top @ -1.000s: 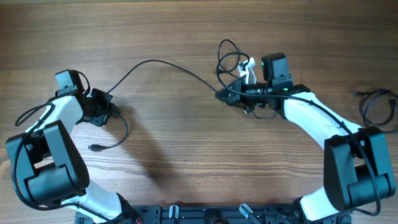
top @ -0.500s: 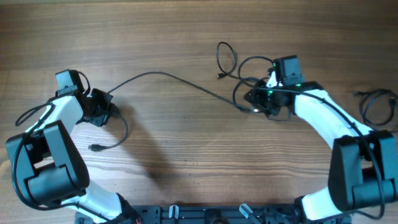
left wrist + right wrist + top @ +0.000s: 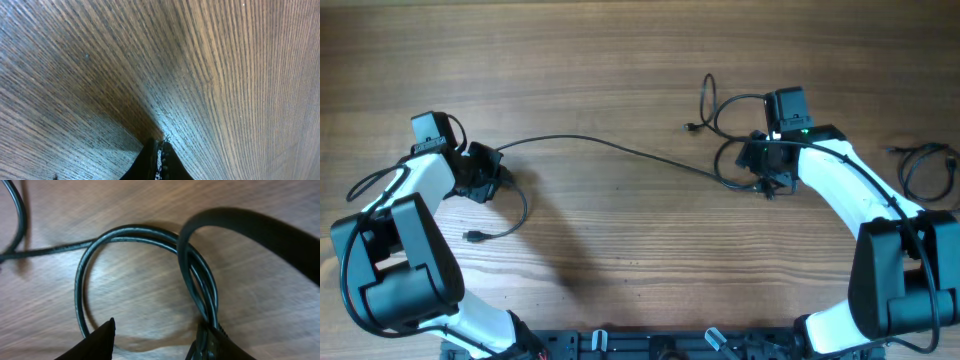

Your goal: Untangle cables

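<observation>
One long thin black cable (image 3: 620, 150) runs across the wooden table from my left gripper (image 3: 488, 180) to my right gripper (image 3: 765, 165). My left gripper is shut on it; in the left wrist view the fingertips (image 3: 159, 147) are pressed together on a thin strand. Its tail curls down to a small plug (image 3: 472, 237). Near my right gripper the cable forms loops (image 3: 725, 150), with a small plug end (image 3: 689, 127) up to the left. In the right wrist view the jaws (image 3: 155, 330) are open, and the loop (image 3: 125, 230) lies against the right finger.
A separate coil of thin black cable (image 3: 925, 170) lies at the table's right edge. Thicker black arm wires (image 3: 365, 190) hang by the left arm's base.
My right gripper has moved right and slightly down, dragging the cable loops with it. The long cable now lies straighter. The whitish tip has gone mostly out of sight. The left arm has not moved.
</observation>
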Action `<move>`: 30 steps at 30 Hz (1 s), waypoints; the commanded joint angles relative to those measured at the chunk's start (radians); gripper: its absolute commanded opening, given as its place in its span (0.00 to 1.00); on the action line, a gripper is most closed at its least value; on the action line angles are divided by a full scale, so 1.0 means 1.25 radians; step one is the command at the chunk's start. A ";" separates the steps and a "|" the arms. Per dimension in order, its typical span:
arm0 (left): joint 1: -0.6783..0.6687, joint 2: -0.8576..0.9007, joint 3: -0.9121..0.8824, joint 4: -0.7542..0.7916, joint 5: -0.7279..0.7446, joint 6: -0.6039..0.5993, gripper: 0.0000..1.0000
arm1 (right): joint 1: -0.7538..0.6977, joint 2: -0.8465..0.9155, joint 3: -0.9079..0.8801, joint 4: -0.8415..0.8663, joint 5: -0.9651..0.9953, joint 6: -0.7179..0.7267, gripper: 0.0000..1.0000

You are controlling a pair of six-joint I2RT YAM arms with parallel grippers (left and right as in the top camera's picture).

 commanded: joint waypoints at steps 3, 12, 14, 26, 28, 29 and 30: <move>-0.002 0.017 -0.007 -0.003 -0.004 -0.007 0.05 | -0.002 0.011 0.002 -0.026 0.072 -0.009 0.67; -0.002 0.017 -0.007 -0.003 -0.004 -0.007 0.04 | -0.002 0.011 0.002 -0.056 0.115 -0.012 0.83; -0.002 0.017 -0.007 -0.003 -0.003 -0.007 0.04 | -0.002 0.011 0.013 -0.039 0.097 -0.051 0.83; -0.019 0.017 -0.007 0.003 -0.002 -0.007 0.05 | -0.002 0.011 0.133 -0.298 0.126 -0.040 0.88; -0.020 0.017 -0.007 0.003 -0.002 -0.007 0.05 | -0.002 0.011 0.118 -0.291 0.105 -0.032 0.87; -0.019 0.017 -0.007 0.003 -0.002 -0.007 0.05 | -0.002 0.011 0.106 -0.281 0.105 -0.028 0.85; -0.019 0.017 -0.007 0.003 -0.002 -0.007 0.05 | -0.002 0.011 0.090 -0.262 0.105 -0.029 0.82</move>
